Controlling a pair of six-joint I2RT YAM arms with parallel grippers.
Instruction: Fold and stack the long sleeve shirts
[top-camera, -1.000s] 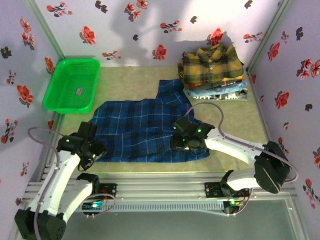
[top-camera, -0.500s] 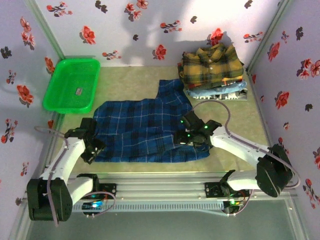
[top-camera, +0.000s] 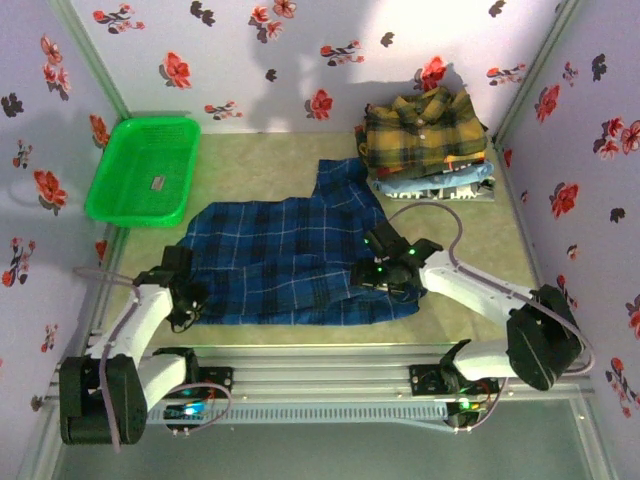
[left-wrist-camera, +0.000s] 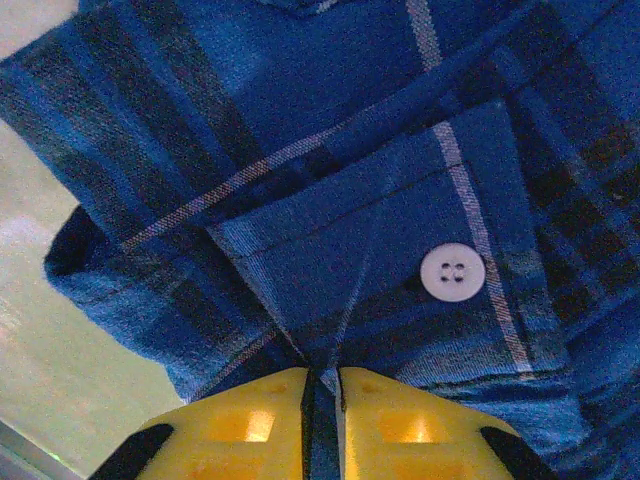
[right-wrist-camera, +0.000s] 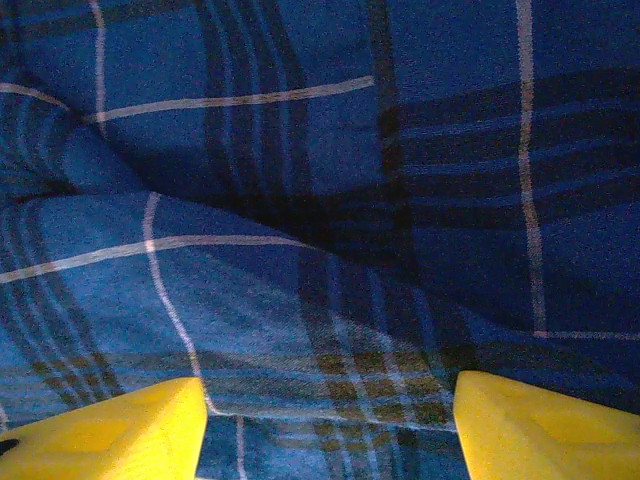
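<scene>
The dark blue plaid shirt (top-camera: 290, 260) lies spread across the middle of the tabletop (top-camera: 270, 165), one sleeve or corner trailing up toward the back right. Behind it at the back right sits the finished pile, with the mustard-yellow plaid shirt (top-camera: 425, 125) on top and light blue shirts (top-camera: 440, 182) beneath. So this looks like the fold of the blue shirt just getting under way, with stacking yet to come.

At the shirt's near left corner, the left fingers (left-wrist-camera: 245, 420) are pressed almost together with a fold of blue cloth nipped between them. It looks like a buttoned cuff (left-wrist-camera: 400, 250), its white button (left-wrist-camera: 452, 272) just above the grip. The right fingers (right-wrist-camera: 100, 435) stand wide apart, astride a raised ridge of plaid near the shirt's right hem, gripping nothing.

Next, I'd say, the right side needs to close on that ridge so both ends can lift and carry over together. One hold alone would drag the cloth askew.

The left arm (top-camera: 135, 325) comes up from its base and bends inward, wrist low at the cloth's edge. The right arm (top-camera: 480, 295) stretches long and leftward across the tabletop, wrist tipped down onto the fabric. The green basket (top-camera: 140, 170) sits well apart at the back left.
</scene>
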